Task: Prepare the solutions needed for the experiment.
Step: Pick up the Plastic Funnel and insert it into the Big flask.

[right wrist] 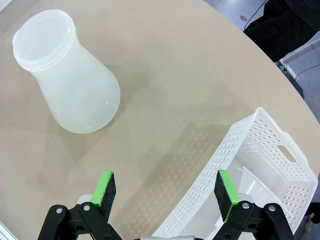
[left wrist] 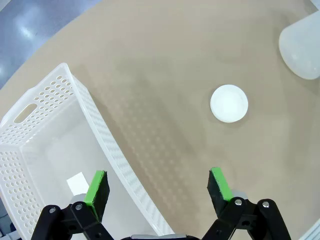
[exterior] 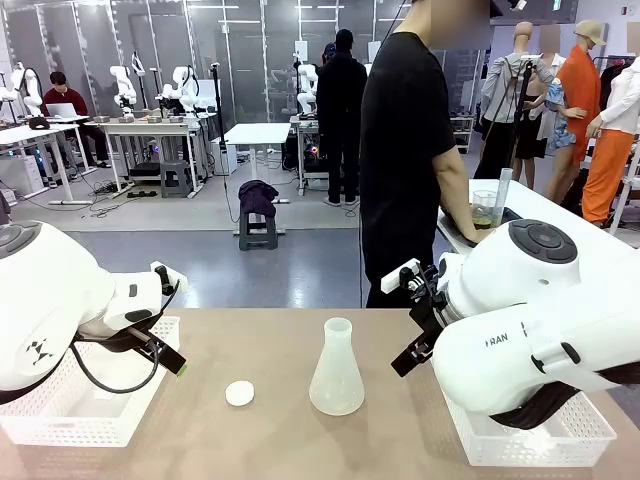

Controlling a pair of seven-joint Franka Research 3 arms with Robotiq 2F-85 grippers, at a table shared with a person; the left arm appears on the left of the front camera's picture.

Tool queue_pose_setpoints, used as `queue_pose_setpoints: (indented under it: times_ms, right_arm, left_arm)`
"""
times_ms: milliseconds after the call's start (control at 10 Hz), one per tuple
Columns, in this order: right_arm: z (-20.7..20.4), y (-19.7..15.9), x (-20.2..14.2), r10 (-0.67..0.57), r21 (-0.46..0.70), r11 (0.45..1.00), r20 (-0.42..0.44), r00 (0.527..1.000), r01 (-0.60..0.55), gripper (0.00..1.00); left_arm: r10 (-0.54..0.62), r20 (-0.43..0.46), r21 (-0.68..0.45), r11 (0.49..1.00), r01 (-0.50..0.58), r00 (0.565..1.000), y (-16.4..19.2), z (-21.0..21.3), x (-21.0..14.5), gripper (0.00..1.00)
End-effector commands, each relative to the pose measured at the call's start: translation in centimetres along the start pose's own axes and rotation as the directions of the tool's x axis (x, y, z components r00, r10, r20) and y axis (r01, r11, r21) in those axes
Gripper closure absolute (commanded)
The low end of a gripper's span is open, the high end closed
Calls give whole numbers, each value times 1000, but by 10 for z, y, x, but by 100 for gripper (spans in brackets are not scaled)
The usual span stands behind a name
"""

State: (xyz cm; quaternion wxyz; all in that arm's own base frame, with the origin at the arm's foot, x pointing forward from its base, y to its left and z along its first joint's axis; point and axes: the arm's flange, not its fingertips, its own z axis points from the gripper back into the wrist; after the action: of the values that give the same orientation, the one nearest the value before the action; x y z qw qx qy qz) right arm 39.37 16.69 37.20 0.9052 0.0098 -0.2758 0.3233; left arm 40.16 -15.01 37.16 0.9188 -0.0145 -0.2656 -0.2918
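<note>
Solutions (exterior: 484, 218) | yellowish, translucent | shallow layer in clear beaker (exterior: 484, 198)

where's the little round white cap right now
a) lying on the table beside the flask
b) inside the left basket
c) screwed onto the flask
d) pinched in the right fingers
a: the cap lies flat on the bare table, apart from the flask, on the flask's side toward the robot's left arm; the flask's mouth stands open.

You see a tan table (exterior: 270, 340), frosted-white flask (exterior: 336, 370), white cap (exterior: 239, 393) at its 9 o'clock, white perforated baskets (exterior: 60, 425), green gripper pads (left wrist: 96, 192).
</note>
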Motion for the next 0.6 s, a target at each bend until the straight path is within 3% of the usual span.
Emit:
queue_pose_setpoints:
  times_ms: [0,500]
  right_arm:
    - [0,0,0,-2,0,1000,0,1000,2,0]
    - [0,0,0,-2,0,1000,0,1000,2,0]
  left_arm:
    - [0,0,0,1000,0,1000,0,0,0,0]
    - [0,0,0,1000,0,1000,0,0,0,0]
